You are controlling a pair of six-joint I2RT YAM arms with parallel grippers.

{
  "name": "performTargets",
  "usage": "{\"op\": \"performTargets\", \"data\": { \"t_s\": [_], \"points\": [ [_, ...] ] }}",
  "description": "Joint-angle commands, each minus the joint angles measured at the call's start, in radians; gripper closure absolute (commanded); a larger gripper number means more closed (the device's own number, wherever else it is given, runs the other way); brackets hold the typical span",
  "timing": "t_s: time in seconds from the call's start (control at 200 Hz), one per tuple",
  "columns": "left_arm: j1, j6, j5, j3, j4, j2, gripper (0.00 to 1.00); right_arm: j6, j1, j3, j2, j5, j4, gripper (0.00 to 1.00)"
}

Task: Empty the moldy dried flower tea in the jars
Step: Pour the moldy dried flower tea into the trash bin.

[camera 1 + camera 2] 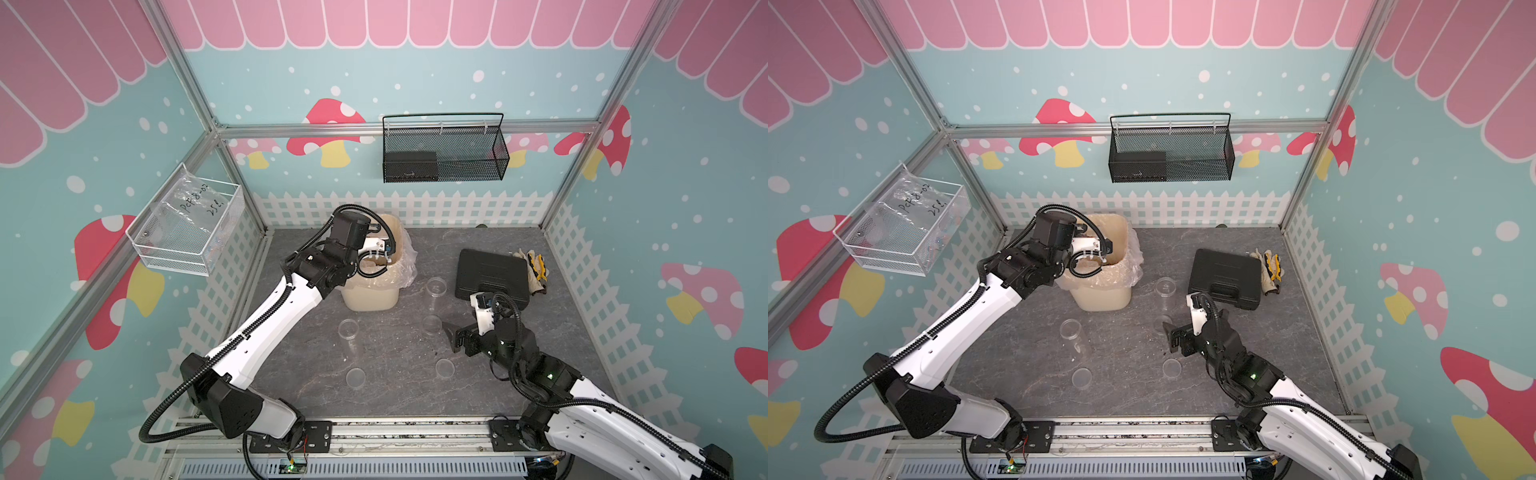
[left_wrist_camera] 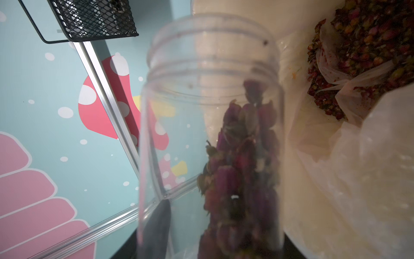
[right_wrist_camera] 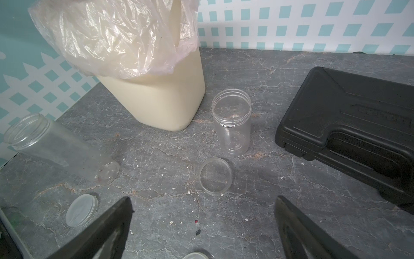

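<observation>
Grey stone-look table (image 1: 395,386), boxed in by mushroom-print walls. Near the far edge, left of centre, stands the bin (image 1: 370,297), its liner (image 3: 116,38) bunched over the rim.

I have the left claw (image 1: 378,254) over the bin's mouth, part-way closed on a jar (image 2: 210,112). One dark finger (image 2: 156,224) shows through the clear wall. The jar lies about level, with its long axis running left to right and its open threaded mouth pointing right. The tea (image 2: 242,168) lies along the side of the jar that faces down into the bin, from the base up to the shoulder. It is dark purple-red buds with some tan-green bits, blurred this close. A heap (image 2: 358,56) of the same buds lies on the liner inside the bin.

A second jar (image 3: 231,122) stands mouth up just right of the bin, only crumbs in it, with a lid (image 3: 215,175) near its foot. A third jar (image 1: 348,332) stands mouth up nearer the front, left of centre.

My right claw (image 3: 203,201) hangs spread wide, holding nothing, over the table right of centre. A black case (image 1: 490,276) lies just beyond it toward the far right corner, with gloves (image 1: 534,268) against the case's right end.
</observation>
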Motion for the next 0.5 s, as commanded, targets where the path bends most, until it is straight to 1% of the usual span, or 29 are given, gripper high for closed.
{"op": "performTargets", "data": {
  "t_s": [0.0,0.33,0.495],
  "points": [
    [0.007,0.087,-0.024,0.032,-0.017,0.011,1.0,-0.002,0.008,-0.02,-0.006,0.003,0.024,0.0],
    [0.007,0.115,-0.017,0.037,-0.069,0.034,1.0,-0.002,0.008,-0.036,-0.013,-0.01,0.027,0.01],
    [0.007,0.126,-0.021,0.062,-0.11,0.053,1.0,0.003,0.008,-0.051,-0.023,-0.011,0.03,0.0]
  ]
}}
